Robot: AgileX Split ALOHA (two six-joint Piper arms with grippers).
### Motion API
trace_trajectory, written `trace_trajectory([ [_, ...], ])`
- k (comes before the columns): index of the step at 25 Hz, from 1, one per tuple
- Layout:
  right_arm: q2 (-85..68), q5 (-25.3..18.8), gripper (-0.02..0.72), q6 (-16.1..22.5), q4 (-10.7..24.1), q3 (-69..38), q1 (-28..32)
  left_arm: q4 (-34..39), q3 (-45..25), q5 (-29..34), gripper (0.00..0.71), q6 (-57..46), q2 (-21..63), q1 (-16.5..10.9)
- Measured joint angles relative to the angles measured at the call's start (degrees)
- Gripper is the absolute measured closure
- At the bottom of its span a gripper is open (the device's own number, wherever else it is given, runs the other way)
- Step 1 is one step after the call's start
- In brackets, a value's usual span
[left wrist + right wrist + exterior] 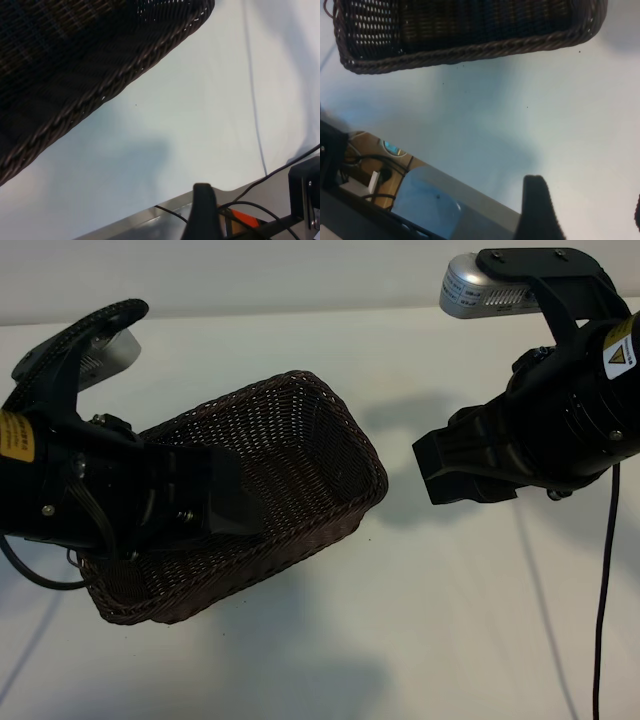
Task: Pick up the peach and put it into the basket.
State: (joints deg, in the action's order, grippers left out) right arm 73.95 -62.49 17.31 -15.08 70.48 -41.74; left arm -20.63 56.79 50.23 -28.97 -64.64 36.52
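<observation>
Basket (300, 440) on white table (450, 640) — left gripper (225, 495) over it, right gripper (440, 465) beside; both jaws apart, empty.

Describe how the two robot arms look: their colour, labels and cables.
Both arms are black and bulky. The left arm bears a yellow label, the right arm a white warning sticker. Each carries a silver wrist camera on a black bracket. Thin black cables trail from both.

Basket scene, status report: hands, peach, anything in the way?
Left hand over the basket, open, empty. Right hand beside the basket, open, empty. Peach not in view. Nothing in the way.
</observation>
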Motion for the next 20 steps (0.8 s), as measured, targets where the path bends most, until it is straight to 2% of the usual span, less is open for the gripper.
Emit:
trace_trajectory([
  [16, 0.00, 0.00, 0.238, 0.00, 0.00, 0.00, 0.00, 0.00, 0.00, -2.32, 0.179, 0.16, 0.00, 0.00],
  [20, 0.00, 0.00, 0.238, 0.00, 0.00, 0.00, 0.00, 0.05, 0.00, -3.02, 0.179, 3.60, 0.00, 0.00],
])
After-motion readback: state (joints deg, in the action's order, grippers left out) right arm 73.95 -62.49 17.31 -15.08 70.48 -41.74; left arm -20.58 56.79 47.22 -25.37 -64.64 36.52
